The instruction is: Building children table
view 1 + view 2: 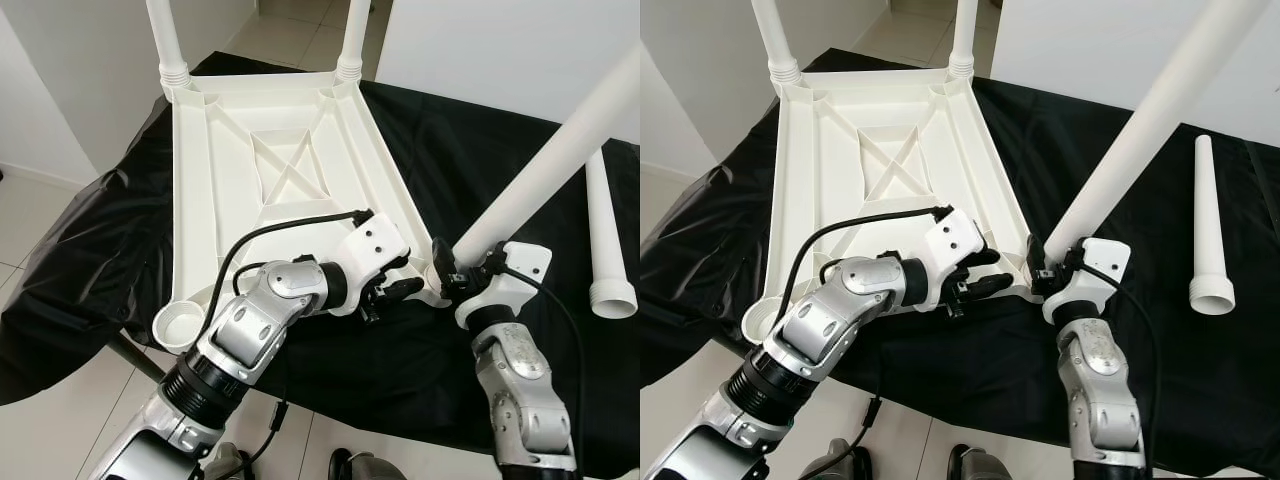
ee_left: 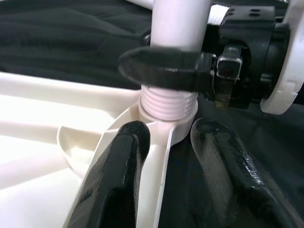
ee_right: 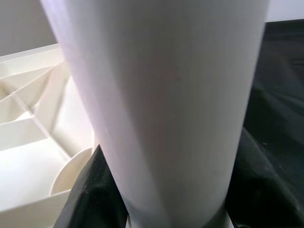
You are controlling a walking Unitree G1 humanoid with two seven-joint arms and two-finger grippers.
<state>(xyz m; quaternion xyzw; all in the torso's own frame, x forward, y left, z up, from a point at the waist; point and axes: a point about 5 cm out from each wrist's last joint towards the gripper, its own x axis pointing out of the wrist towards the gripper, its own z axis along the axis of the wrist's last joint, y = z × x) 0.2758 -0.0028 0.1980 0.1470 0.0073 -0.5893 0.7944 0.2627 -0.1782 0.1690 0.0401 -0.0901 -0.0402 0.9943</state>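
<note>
i see the white plastic children's table top (image 1: pixel 280 170) lying upside down on a work surface draped in a black plastic sheet (image 1: pixel 470 130), its ribbed underside facing up. two white round plastic legs already stand upright in the far corner sockets, the far left leg (image 1: pixel 165 35) and the far right leg (image 1: pixel 353 35).

my right gripper (image 1: pixel 452 268) is clenched around the low end of a third white tubular leg (image 1: pixel 560 150), which slants up and away to the right. in the left wrist view one black finger (image 2: pixel 166 71) of that gripper wraps across this leg just above its threaded end, and the threads sit in the near right corner socket of the table top.

my left gripper (image 1: pixel 390 292) is at that same near right corner, just left of the right gripper. its two black fingers (image 2: pixel 118 171) are spread apart, one on either side of the table's edge wall right below the socket; i cannot tell if they press on it.

the near left corner socket (image 1: pixel 180 325) is an open round cup. a fourth white leg (image 1: pixel 608 240) lies flat on the black sheet, well apart at the right.
</note>
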